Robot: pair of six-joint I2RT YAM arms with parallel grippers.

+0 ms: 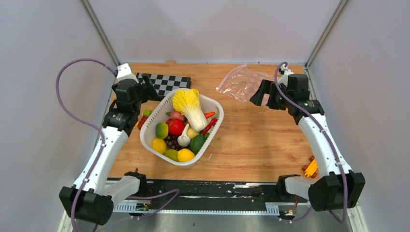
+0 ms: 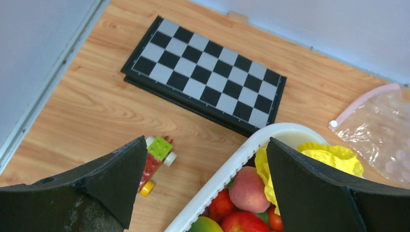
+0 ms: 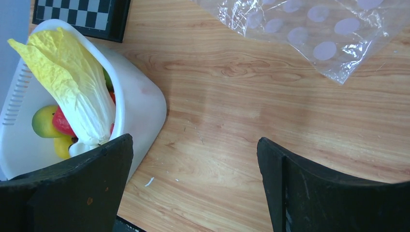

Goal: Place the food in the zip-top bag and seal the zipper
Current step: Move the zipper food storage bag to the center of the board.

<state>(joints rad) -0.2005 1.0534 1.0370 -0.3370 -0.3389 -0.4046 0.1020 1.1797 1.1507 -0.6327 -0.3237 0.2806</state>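
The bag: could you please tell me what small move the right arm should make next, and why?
Probably ease the right gripper forward and down to pinch the near edge of the bag: its jaws are open and empty, the bag lies empty just ahead, and the food is all in the basket.

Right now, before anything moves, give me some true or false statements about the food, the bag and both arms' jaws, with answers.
1. The clear, pink-tinted zip-top plastic bag lies on the wooden table holding no food. True.
2. The yellow-leaved white toy cabbage is in that bag. False: it lies in the white slotted plastic basket.
3. The left arm's jaws grip a fruit. False: they stand open and empty.
4. The right arm's jaws stand open. True.
5. The black-and-white chequered board lies at the table's far left. True.
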